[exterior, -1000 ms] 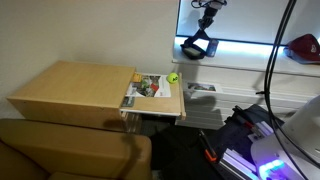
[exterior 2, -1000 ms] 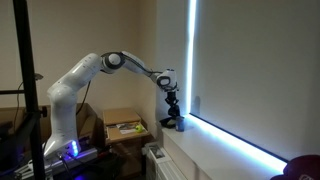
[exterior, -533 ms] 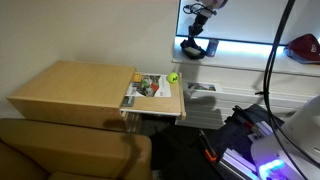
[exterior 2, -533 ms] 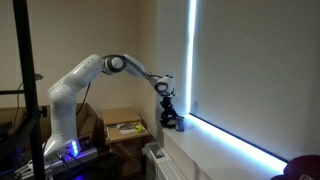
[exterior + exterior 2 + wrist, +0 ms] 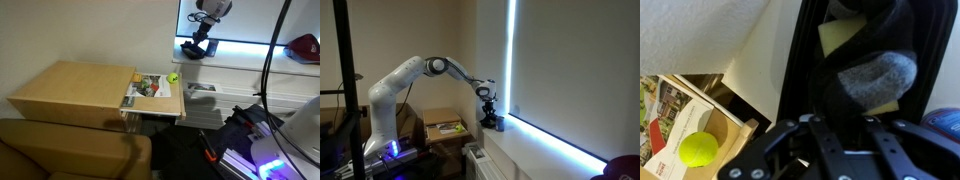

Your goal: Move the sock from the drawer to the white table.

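Observation:
The sock [image 5: 876,72], dark with a grey toe, lies in a black tray on the white table [image 5: 245,57] by the window, on something yellow. It shows as a dark lump in both exterior views [image 5: 192,47] [image 5: 493,123]. My gripper [image 5: 840,128] hangs just above the sock with its fingers spread and the sock's upper end still between them. It also shows in both exterior views [image 5: 203,30] [image 5: 488,100]. The open drawer [image 5: 152,90] of the wooden cabinet holds printed papers and a yellow-green ball [image 5: 172,77].
The wooden cabinet [image 5: 70,88] stands left of the white table. A brown couch [image 5: 60,150] is in front. A red object [image 5: 304,47] lies on the table at the far right. Cables and lit electronics [image 5: 255,135] sit below the table.
My gripper has moved down with the sock and opened a little. The sock, which hung from my gripper before, is now down in the black tray on the white table.

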You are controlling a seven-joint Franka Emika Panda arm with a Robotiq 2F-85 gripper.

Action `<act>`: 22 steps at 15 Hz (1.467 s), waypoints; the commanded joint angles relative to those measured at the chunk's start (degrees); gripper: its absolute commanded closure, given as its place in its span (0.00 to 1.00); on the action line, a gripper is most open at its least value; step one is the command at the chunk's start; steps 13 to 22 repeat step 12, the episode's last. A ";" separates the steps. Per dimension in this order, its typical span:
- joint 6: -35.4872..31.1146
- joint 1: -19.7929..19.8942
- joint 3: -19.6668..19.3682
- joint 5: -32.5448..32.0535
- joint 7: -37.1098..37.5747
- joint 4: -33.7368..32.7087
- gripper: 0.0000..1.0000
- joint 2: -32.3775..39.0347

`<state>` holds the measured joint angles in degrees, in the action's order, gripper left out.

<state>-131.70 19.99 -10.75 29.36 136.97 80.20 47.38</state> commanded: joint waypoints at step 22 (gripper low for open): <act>5.13 9.77 1.82 7.33 -26.37 17.30 0.00 -29.86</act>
